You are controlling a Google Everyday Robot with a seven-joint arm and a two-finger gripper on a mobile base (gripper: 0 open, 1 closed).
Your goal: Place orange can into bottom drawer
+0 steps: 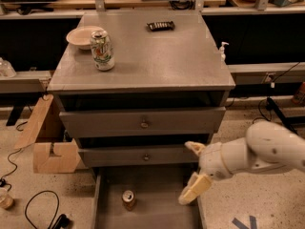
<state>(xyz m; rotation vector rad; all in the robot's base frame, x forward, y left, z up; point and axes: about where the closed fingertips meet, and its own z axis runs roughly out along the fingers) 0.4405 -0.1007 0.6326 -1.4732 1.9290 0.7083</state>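
Observation:
The orange can [128,199] stands upright on the grey floor of the open bottom drawer [157,213], toward its left side. Its silver top faces up. My gripper [192,171] is open and empty. It hangs over the drawer's right part, to the right of the can and apart from it. One finger [194,147] is up by the middle drawer's front. The other finger [194,189] is lower, over the drawer's right wall. The white arm [257,154] reaches in from the right.
Two upper drawers with round knobs [143,124] are closed. On the cabinet top [157,61] stand a white-green can [102,50], a white bowl [82,36] and a black remote [160,26]. A cardboard box [47,137] and cables [40,206] lie at the left.

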